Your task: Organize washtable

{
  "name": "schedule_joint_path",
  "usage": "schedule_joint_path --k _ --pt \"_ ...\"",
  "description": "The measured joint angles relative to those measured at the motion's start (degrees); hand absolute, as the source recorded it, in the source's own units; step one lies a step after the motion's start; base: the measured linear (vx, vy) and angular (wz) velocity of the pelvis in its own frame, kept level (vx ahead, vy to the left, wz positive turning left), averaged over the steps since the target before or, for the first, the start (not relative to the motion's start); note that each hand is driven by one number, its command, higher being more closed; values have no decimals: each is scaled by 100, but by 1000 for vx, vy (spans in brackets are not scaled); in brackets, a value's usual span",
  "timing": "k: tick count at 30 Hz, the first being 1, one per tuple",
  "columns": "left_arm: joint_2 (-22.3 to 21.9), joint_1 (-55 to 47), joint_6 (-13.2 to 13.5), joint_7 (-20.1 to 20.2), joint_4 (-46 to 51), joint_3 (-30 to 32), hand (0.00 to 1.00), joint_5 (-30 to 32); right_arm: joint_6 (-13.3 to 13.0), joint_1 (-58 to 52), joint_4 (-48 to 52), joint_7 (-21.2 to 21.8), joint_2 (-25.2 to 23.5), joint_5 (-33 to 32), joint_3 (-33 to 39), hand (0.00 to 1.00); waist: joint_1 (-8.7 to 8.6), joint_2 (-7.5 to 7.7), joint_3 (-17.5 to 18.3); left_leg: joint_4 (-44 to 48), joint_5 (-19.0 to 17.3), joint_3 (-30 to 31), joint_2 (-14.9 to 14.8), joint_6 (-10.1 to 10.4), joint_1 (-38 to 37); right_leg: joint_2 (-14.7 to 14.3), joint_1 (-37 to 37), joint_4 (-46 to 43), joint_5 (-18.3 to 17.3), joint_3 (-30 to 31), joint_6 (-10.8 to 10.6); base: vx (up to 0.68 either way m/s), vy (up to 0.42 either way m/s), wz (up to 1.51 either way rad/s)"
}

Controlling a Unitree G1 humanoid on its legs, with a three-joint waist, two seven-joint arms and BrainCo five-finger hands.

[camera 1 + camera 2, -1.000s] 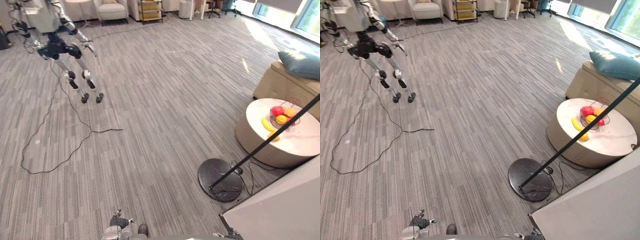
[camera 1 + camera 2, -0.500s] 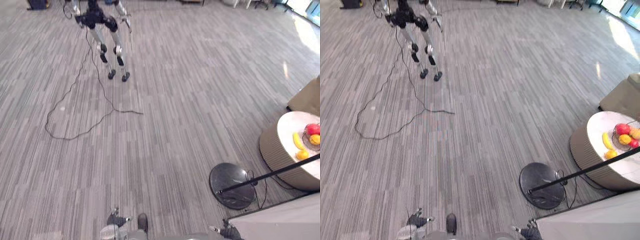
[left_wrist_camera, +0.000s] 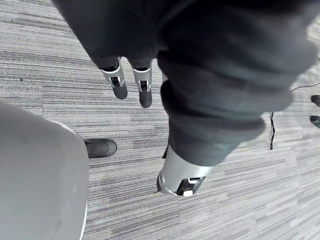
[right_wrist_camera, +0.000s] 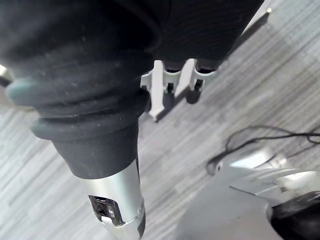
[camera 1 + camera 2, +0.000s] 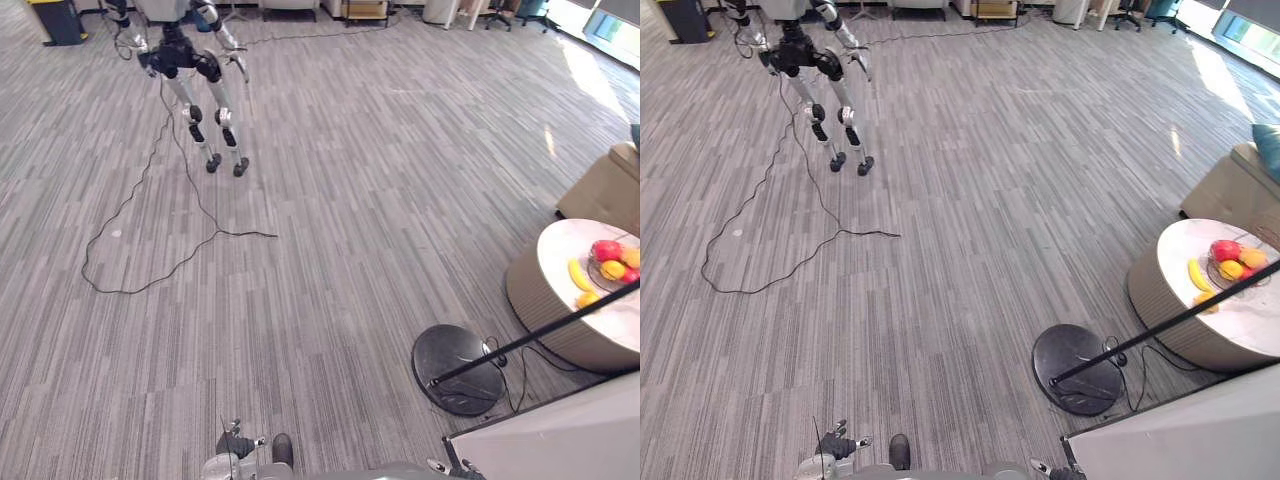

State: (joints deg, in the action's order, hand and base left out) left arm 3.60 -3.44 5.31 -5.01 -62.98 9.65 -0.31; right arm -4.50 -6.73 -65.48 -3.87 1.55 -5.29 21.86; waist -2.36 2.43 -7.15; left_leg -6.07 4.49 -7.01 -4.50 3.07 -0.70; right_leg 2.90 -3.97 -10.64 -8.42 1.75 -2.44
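Grey striped carpet [image 5: 350, 200], round white side table [image 5: 557, 243], beige sofa [image 5: 600, 185], black stand base [image 5: 458, 368]

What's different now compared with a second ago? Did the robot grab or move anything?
The right hand has moved a little and the head camera has swung, so the whole scene shifted; no thing itself moved. Nothing was taken or let go: the left robot hand and right robot hand hang open, empty. The round table with fruit, the black stand base and the other robot stand as before.

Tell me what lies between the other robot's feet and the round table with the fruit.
Bare striped carpet spans the stretch between the other robot's feet and the round table, as seen in the left eye view.
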Motion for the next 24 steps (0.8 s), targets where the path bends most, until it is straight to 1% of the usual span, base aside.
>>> schedule_joint_path --k 2,3,4,5,8,11,13,15,17,19,23,24 --pt "-8 0 -1 5 2 0 0 -1 4 0 0 37 -3 1 13 0 3 -8 -9 0 17 -77 -26 26 5 1 -17 128 -9 -6 -11 -116 -53 -23" --pt "0 8 0 6 5 4 0 -2 8 5 2 40 -13 1 14 0 0 36 -11 0 50 -105 -19 73 -12 22 -39 271 -75 -21 -89 -123 -60 -10" --pt "-6 10 1 7 5 3 0 -1 5 -4 14 48 -13 -31 27 0 -15 13 -30 0 70 -125 -15 98 5 2 9 297 -103 -59 -138 -127 -52 -3" --pt "-5 9 1 7 5 2 0 0 5 -10 14 47 -18 -41 25 0 -18 25 -39 0 76 -129 -15 102 7 1 7 296 -117 -89 -159 -98 -25 14" --pt "-3 8 6 6 19 -13 0 41 60 -89 5 41 -16 -34 18 0 -2 38 -45 2 78 -154 -9 101 -2 31 -79 334 -170 -159 -252 -10 -3 19" --pt "-4 8 14 9 45 -68 0 112 62 -88 1 40 -21 42 5 0 17 35 -29 2 81 -269 52 98 -16 95 -105 427 -140 -53 -328 48 39 -10" --pt "-8 9 13 9 42 -77 0 123 61 -84 1 40 -19 62 -3 0 14 33 -19 2 124 -365 125 40 -46 139 -112 466 -128 18 -379 89 59 -24" --pt "27 13 14 18 41 -79 0 136 61 -68 -30 39 -57 80 -14 0 5 95 -42 2 115 -423 220 14 -126 274 -195 491 -128 60 -431 142 85 -9" --pt "64 17 18 31 42 -125 0 144 63 -34 -99 40 -56 91 -35 0 12 148 -48 1 80 -429 328 -34 -186 372 -298 483 -117 51 -420 145 79 6" --pt "75 18 20 75 42 -125 0 144 60 15 -117 45 -57 103 -38 0 18 168 -48 1 23 -427 366 -32 -221 411 -332 473 -60 47 -482 115 51 5" --pt "78 17 13 111 35 -127 0 146 58 19 -117 43 -53 138 -48 0 16 165 -51 -1 -63 -430 312 25 -317 325 -372 415 84 41 -397 42 5 -5" --pt "75 17 13 112 24 -130 0 146 57 17 -115 45 -49 138 -59 0 14 156 -54 -1 -138 -428 243 50 -361 277 -373 361 108 39 -361 -7 -40 -12"
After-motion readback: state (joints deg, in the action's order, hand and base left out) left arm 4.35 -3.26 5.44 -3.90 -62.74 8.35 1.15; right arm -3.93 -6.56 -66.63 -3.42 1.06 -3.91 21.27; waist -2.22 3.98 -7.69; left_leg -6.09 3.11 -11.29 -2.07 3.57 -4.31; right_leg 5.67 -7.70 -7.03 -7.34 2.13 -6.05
